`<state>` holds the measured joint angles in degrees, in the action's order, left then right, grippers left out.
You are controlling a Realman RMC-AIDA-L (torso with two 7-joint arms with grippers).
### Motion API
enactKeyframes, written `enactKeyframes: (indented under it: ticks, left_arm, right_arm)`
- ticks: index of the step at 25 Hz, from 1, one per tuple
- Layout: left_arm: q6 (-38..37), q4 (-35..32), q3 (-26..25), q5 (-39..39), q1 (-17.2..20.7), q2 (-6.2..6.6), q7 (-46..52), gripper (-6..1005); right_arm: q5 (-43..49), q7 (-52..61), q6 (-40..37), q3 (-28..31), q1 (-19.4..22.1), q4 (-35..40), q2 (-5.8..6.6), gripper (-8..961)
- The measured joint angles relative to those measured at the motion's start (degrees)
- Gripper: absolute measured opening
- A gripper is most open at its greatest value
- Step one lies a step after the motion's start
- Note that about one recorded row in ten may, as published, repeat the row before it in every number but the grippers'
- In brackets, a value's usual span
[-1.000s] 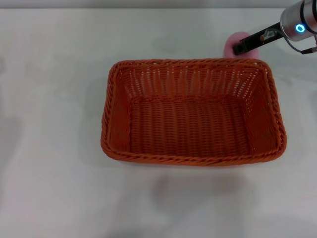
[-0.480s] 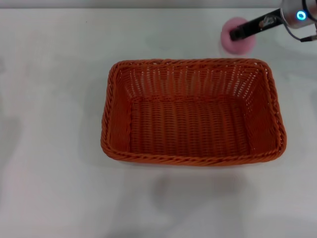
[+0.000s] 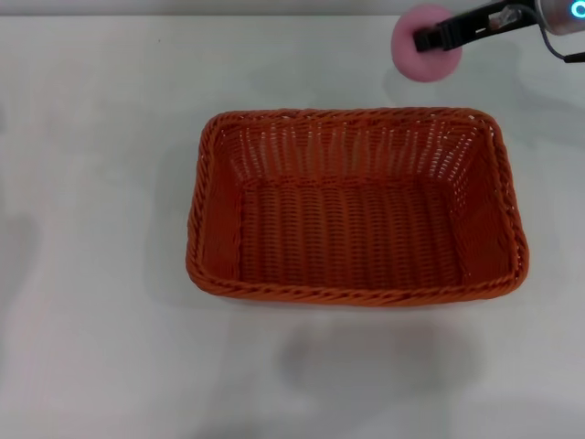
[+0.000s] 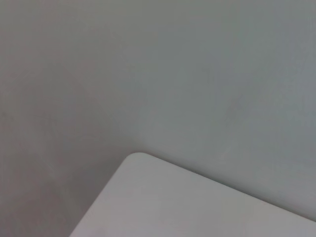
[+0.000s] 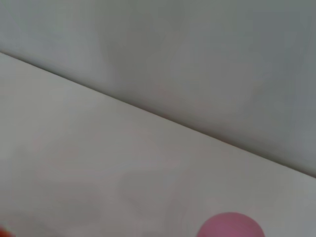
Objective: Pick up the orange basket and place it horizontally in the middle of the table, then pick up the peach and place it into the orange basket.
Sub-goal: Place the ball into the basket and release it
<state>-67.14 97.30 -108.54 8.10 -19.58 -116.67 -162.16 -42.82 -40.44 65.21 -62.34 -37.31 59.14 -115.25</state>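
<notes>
The orange basket (image 3: pixel 356 206) lies lengthwise across the middle of the white table (image 3: pixel 101 183), open side up and with nothing in it. Past its far right corner, my right gripper (image 3: pixel 426 40) is shut on the pink peach (image 3: pixel 419 64) and holds it above the tabletop; a dark finger (image 3: pixel 441 35) crosses the fruit's front. The peach (image 5: pixel 229 226) also peeks in at the edge of the right wrist view, over the table (image 5: pixel 98 163). My left gripper shows in no view.
The left wrist view holds only a rounded table corner (image 4: pixel 138 163) and grey floor beyond. Bare white tabletop surrounds the basket on the left and near sides.
The right gripper has lifted the peach off the table by the basket's far right corner and carried it up and slightly leftward. The basket has not moved.
</notes>
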Motion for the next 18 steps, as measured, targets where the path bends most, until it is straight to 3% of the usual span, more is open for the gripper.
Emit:
enactKeyframes:
  ticks: [8, 12, 18]
  left_arm:
    - [0.00, -0.13, -0.21, -0.03, -0.67, 0.27, 0.00, 637]
    - [0.00, -0.39, -0.21, -0.02, -0.84, 0.29, 0.00, 637]
    - [0.00, -0.45, -0.48, -0.02, -0.85, 0.31, 0.00, 638]
  right_arm:
    - [-6.96, -1.92, 6.75, -2.15, 6.60, 9.22, 0.03, 219]
    - [-14.32, -6.33, 10.50, -1.97, 8.04, 11.05, 0.33, 219]
    - [-18.19, -9.37, 14.56, -1.69, 8.71, 11.25, 0.33, 219]
